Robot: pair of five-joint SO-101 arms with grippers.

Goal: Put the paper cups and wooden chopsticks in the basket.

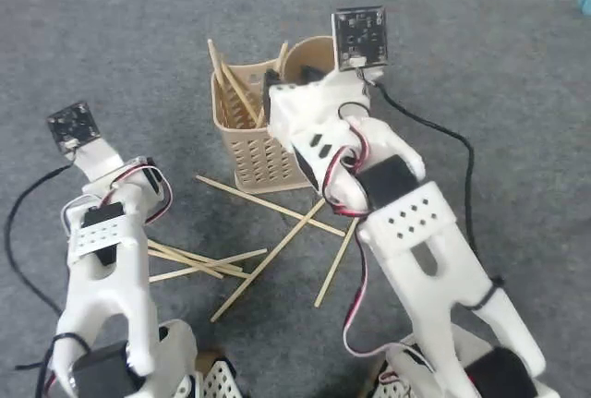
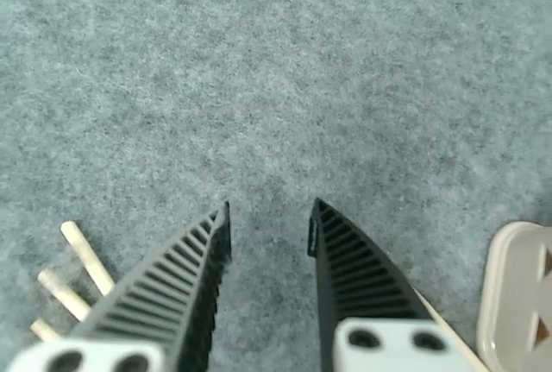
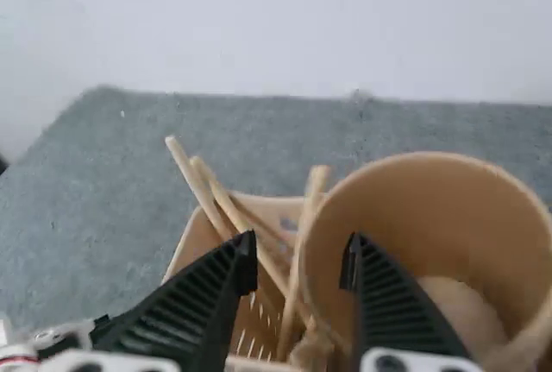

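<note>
A beige slotted basket [image 1: 259, 153] stands upright on the grey carpet with several wooden chopsticks [image 1: 235, 89] sticking out of it. A paper cup [image 1: 309, 54] sits at the basket's far right corner. My right gripper [image 3: 297, 251] is open astride the cup's [image 3: 448, 217] rim, one finger inside and one outside, with chopsticks [image 3: 207, 191] beside it. Several loose chopsticks [image 1: 268, 255] lie crossed on the carpet in front of the basket. My left gripper [image 2: 269, 212] hangs open over bare carpet, chopstick ends [image 2: 82, 255] beside one finger.
The left arm [image 1: 106, 232] stands left of the basket, the right arm [image 1: 416, 232] in front and right of it. A basket corner [image 2: 517, 294] shows near the left gripper. A black cable [image 1: 452, 149] runs over the carpet at the right.
</note>
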